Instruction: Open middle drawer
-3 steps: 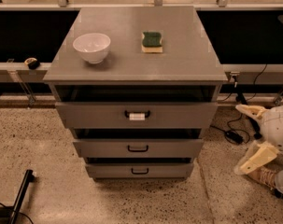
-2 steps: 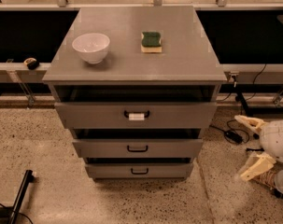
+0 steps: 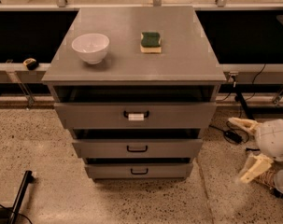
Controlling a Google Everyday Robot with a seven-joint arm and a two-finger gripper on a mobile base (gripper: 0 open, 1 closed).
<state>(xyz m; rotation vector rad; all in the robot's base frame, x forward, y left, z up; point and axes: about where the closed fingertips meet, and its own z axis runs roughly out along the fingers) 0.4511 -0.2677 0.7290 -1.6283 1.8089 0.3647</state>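
Note:
The middle drawer (image 3: 137, 149) is the second of three in a grey metal cabinet (image 3: 136, 64), with a low front and a small black loop handle (image 3: 137, 148). Its front stands a little behind the top drawer's front. The top drawer (image 3: 135, 115), with a white tag on its handle, stands slightly pulled out. The bottom drawer (image 3: 139, 171) is narrower. My gripper (image 3: 244, 148) is low at the right, beside the cabinet, well clear of the handle. Its two cream fingers (image 3: 254, 167) are spread apart and hold nothing.
A white bowl (image 3: 90, 47) and a green-and-yellow sponge (image 3: 151, 41) sit on the cabinet top. Cables and a plug (image 3: 233, 135) lie on the speckled floor at the right. A black pole (image 3: 20, 195) leans at the lower left. A dark shelf runs behind.
My gripper has drifted down at the right side of the cabinet. The drawers have not moved.

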